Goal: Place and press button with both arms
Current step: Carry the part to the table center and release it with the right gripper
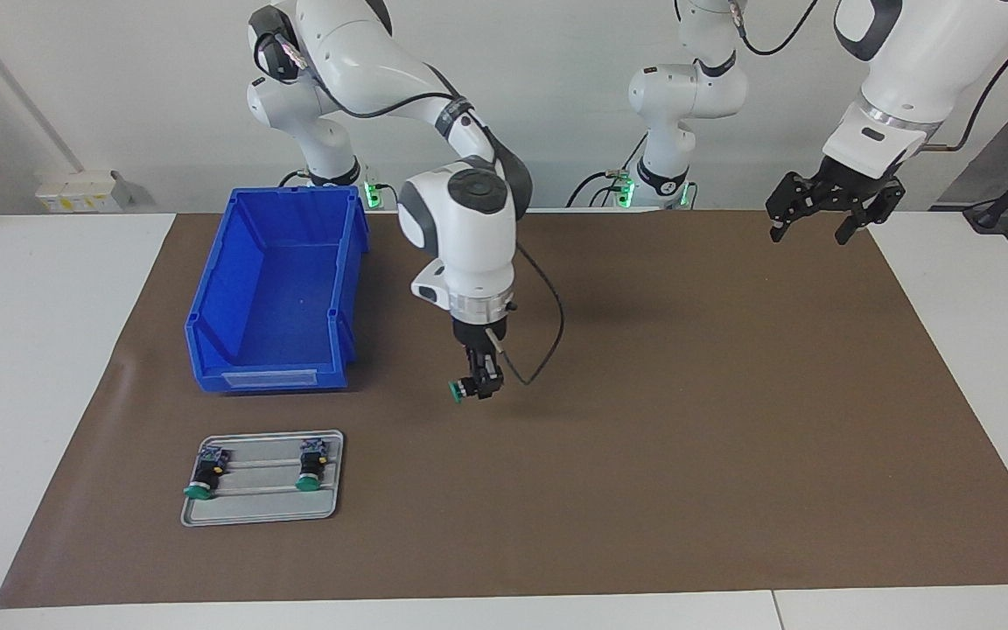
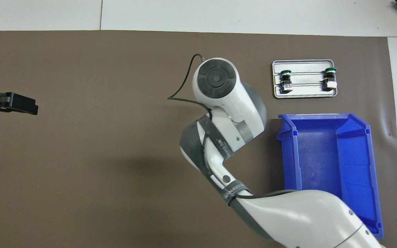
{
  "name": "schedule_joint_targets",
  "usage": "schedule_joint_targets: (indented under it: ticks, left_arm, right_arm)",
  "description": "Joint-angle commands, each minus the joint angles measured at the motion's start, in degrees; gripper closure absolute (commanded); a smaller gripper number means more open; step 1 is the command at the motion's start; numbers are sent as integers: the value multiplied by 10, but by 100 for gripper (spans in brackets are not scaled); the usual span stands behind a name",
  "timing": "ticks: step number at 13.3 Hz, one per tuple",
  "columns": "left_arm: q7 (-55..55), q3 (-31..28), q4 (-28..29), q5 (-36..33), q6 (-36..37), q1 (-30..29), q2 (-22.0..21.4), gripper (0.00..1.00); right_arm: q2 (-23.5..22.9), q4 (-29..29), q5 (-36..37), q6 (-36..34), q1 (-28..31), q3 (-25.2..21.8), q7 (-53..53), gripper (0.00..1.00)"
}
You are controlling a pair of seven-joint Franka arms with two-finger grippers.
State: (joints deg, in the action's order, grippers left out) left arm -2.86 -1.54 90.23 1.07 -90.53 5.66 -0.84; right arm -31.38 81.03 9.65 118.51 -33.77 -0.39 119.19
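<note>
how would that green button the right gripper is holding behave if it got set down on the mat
The button has a round cap and cylindrical body, so on its side it may roll. It looks rigid and probably light, since the right gripper carries it by its fingertips. The brown mat may damp rolling.

- Both views are bright and evenly lit, with soft white light that seems to come from above.
- Shadows are faint and blurred at the edges: a diffuse dark patch lies on the brown mat (image 2: 115,165) under the right arm (image 2: 226,103), and a narrow one hugs the blue bin (image 1: 276,289).
- The grey tray (image 1: 263,507) shows a mild sheen, without hard glare.
- Focus holds across the table (image 1: 31,394); straight edges bend only slightly near the corners.
</note>
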Motion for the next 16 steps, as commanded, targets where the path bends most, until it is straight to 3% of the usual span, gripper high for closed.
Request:
schedule_joint_targets:
  ticks: [1, 9, 10, 11, 12, 13, 16]
  left_arm:
    - [-7, 1, 17, -5, -10, -4, -14, 0]
    - [-7, 1, 17, -5, -10, -4, -14, 0]
    - [-7, 1, 17, -5, -10, -4, -14, 0]
    - [-7, 1, 17, -5, -10, -4, -14, 0]
    - [-7, 1, 17, -5, -10, -4, -14, 0]
    - [-7, 1, 17, -5, -10, -4, -14, 0]
    - [-7, 1, 17, -5, -10, -4, -14, 0]
  right_arm:
    - [-19, 20, 27, 7, -39, 0, 135, 100]
    - [-9, 116, 27, 77, -86, 0, 199, 100]
    - [-7, 126, 27, 91, -86, 0, 209, 76]
    - [-6, 129, 31, 90, -87, 0, 210, 31]
    - [-4, 125, 38, 82, -89, -1, 206, 8]
    - [-4, 118, 61, 79, -87, -1, 198, 0]
    - [47, 116, 67, 90, -41, 0, 87, 0]
